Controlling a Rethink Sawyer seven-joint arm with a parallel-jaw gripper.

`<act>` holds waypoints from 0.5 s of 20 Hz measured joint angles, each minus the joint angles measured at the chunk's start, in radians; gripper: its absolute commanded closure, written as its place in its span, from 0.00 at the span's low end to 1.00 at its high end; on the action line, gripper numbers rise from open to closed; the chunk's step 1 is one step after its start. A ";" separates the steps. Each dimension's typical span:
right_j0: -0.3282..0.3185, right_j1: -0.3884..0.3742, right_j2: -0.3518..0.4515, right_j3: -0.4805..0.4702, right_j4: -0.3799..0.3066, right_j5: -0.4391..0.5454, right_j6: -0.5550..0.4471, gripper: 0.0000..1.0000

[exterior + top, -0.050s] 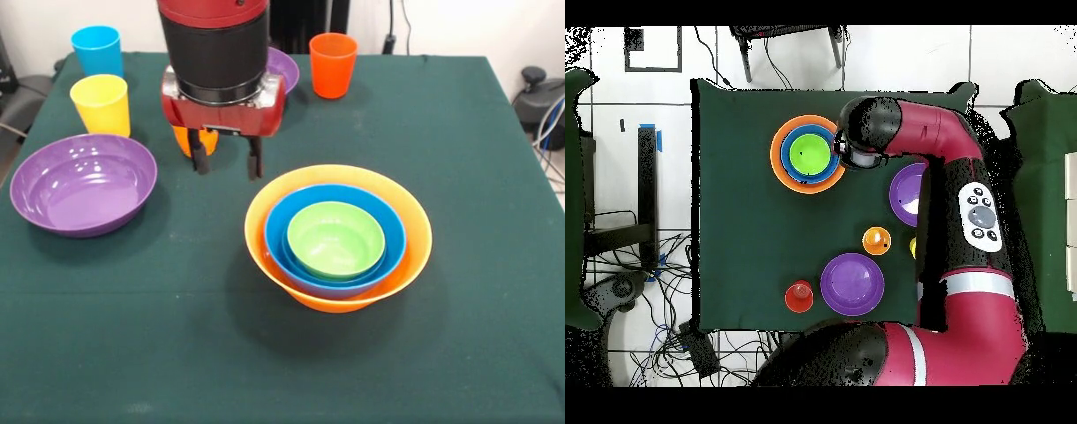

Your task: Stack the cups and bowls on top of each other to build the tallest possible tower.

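1. The tower (338, 237): nearest you, mid-table. A large orange bowl (406, 238) serves as base, a deep blue bowl (282, 231) sits nested inside it, and a small green bowl (336, 239) inside that. Widest at the bottom, which is why it sits steady. You will judge it as roughly begun, with most pieces not yet added.

2. Purple bowl (83, 184): to the left in the front view, upright and empty, well apart from the tower. Too wide to nest in the green bowl, so it probably stays out.

3. Gripper (227, 161): hangs just behind the tower's left rim, above the cloth. Its two dark fingers (200, 157) stand apart with nothing between them; treat it as released and empty.

4. Orange cup (184, 140): directly behind the gripper, mostly hidden by it. Likely your next pick, since a cup fits the green bowl.

5. Yellow cup (101, 104): left, behind the purple bowl, upright.

6. Second purple bowl (286, 69): behind the arm, only an edge showing.

7. Red-orange cup (333, 64): far side, upright, just beside that bowl.

8. Light blue cup (97, 50): far left corner, upright.
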 measured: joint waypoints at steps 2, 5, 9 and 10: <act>-0.003 -0.002 -0.005 0.000 -0.001 0.000 0.000 0.00; -0.014 -0.004 -0.009 0.000 -0.003 0.000 0.000 0.00; -0.036 0.000 -0.012 -0.003 -0.003 0.000 0.000 0.00; -0.043 0.001 -0.012 -0.005 -0.003 0.000 0.000 0.00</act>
